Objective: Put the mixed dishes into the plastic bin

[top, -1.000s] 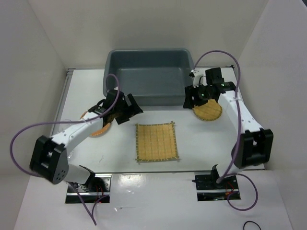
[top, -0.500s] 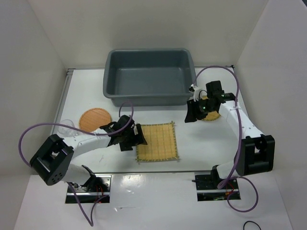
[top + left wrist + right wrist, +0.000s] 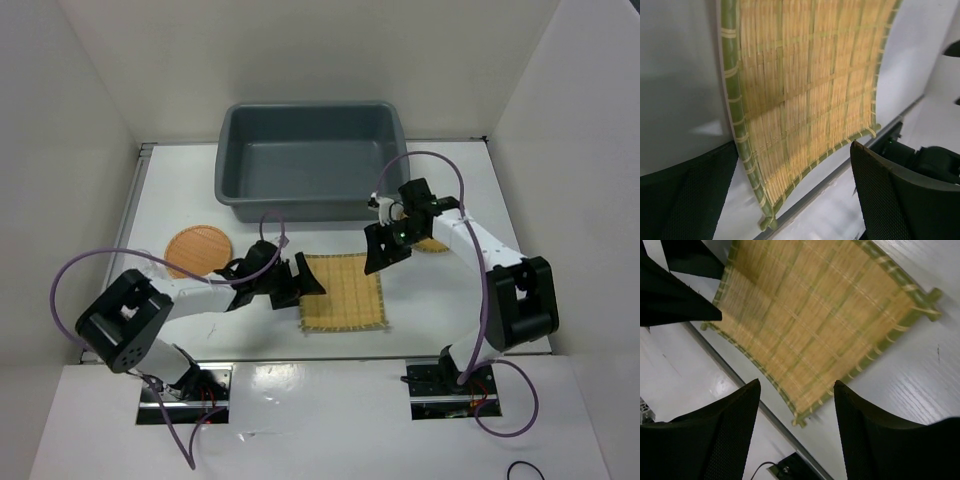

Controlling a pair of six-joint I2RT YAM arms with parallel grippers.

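Note:
The square yellow mat (image 3: 345, 293) lies flat on the white table in front of the grey plastic bin (image 3: 232, 165). My left gripper (image 3: 306, 284) is open at the mat's left edge. In the left wrist view the mat (image 3: 805, 90) has its near corner between the spread fingers (image 3: 687, 200). My right gripper (image 3: 379, 252) is open over the mat's far right corner. The mat (image 3: 815, 320) fills the right wrist view, beyond the open gripper (image 3: 797, 432). The orange-brown round mat (image 3: 197, 249) lies at the left. The round yellow mat (image 3: 433, 244) is mostly hidden behind the right arm. I see clear cups at the table's left edge, partly behind the left arm.
The table's front edge groove (image 3: 330, 360) runs just below the square mat and also shows in the right wrist view (image 3: 735, 375). White walls close in the left, right and back sides. The bin looks empty inside.
My left gripper has moved right from the orange-brown mat to the square mat's left edge, and the mat has slid slightly right. My right gripper has moved left off the round yellow mat.

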